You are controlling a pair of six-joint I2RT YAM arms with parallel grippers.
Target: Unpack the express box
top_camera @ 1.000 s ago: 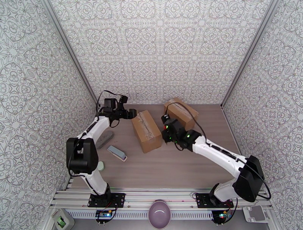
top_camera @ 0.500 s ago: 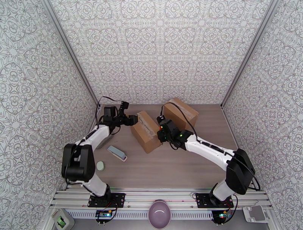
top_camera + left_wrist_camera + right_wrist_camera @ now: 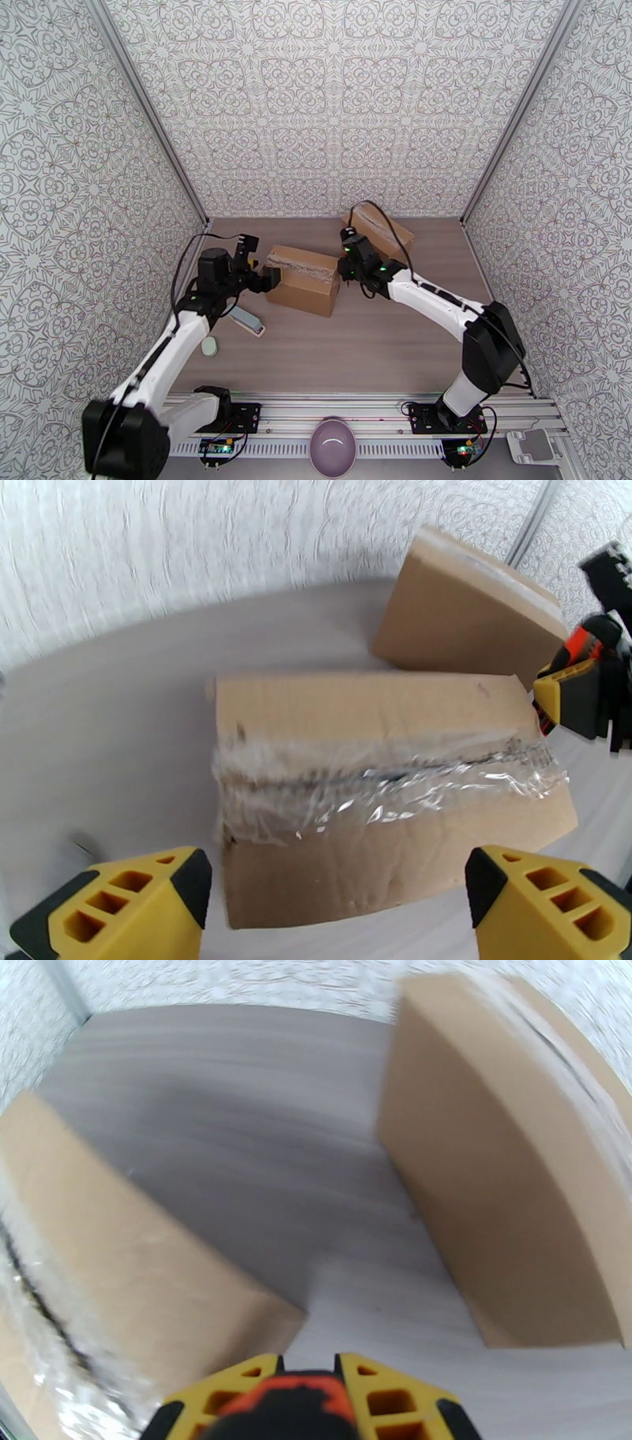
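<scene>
Facing the taped box (image 3: 304, 280), I see my left tool (image 3: 332, 883) spread wide, my right tool (image 3: 308, 1386) clamped on an orange cutter (image 3: 570, 647).

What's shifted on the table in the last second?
The taped box swung round from slanting to lying crosswise; the left arm drew back toward its base, jaws open at the box's left end. The right jaws stay shut on the orange tool. Back box, grey pack unmoved.
</scene>
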